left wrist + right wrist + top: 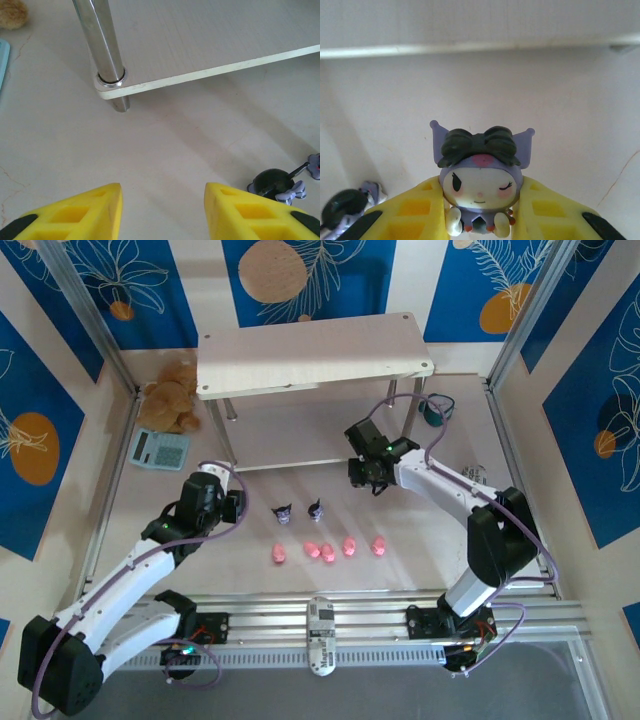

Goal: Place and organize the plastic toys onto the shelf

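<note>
**Clamped on a winking figurine, just short of the shelf**

Grips in the right tool point(480, 192) one light purple figurine point(479, 170) with a white face, one eye shut and a dark bow on its hood, the yellow fingers point(415, 210) pressed against both its sides. Holds it upright in front of the shelf point(310, 358), near the right end of the lower board point(290, 452) and on neither board.

Has the left tool point(162, 195) part open and empty, fingers apart over the pale bench point(420, 550), pointed toward the shelf's front left leg point(102, 45).

Finds a second figurine point(285, 512) and a third figurine point(315, 508) on the bench between the two tools, near each other but apart. Cannot tell from above whether either stands or lies.

Lines up five pink pigs point(328, 552) in a loose row just nearer the arm bases, the two in the middle close together, the others spaced out.

Sets a brown plush bear point(172, 400) against the left wall beside the shelf's left end, with a flat teal gadget point(160, 448) lying just in front of it. Tucks a small dark teal item point(435, 410) beside the shelf's right legs.
</note>
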Motion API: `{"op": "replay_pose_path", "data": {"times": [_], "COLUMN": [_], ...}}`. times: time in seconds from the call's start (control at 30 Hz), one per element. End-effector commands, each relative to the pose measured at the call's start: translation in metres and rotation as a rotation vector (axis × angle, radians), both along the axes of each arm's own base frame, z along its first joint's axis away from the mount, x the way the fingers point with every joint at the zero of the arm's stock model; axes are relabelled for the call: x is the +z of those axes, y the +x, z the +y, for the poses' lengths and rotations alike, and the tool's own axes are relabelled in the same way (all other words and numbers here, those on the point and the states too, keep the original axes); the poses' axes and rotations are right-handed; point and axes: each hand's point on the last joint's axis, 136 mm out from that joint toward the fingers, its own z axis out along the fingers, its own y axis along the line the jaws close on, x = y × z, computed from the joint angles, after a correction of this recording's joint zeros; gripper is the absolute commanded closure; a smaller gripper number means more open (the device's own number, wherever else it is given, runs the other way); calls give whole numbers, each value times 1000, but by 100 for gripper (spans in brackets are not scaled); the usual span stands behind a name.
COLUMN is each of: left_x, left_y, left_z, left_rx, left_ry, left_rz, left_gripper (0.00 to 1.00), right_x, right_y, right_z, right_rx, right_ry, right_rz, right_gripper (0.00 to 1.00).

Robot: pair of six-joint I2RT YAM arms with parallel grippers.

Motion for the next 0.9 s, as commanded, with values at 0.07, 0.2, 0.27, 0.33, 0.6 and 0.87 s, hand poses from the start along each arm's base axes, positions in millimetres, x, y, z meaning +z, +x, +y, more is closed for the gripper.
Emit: {"op": "replay_pose_path", "data": {"times": [0.07, 0.2, 0.27, 0.33, 0.6, 0.87], "left_x": [14, 15, 17, 17, 18, 16], "left_y": [0, -4, -5, -6, -7, -5], "left_z": [-6, -3, -1, 0, 0, -1], "left_rx": [-28, -21, -19, -20, -20, -24], "left_ry": [-18, -15, -11, -4, 1, 5], "left_rz": [-20, -25, -28, -27, -28, -20], "left_gripper": [53, 52, 53, 53, 52, 52], "right_x": [15, 11, 8, 5, -1, -5], "right_y": [39, 60, 69, 77, 101, 118], "right_z": [-6, -4, -3, -5, -6, -12], "right_rx": [31, 40, 40, 38, 22, 7], "right_ry": [-51, -68, -78, -92, -97, -106], "right_rz": [-61, -75, -80, -88, -116, -129], "right_gripper": [72, 73, 72, 73, 73, 73]}}
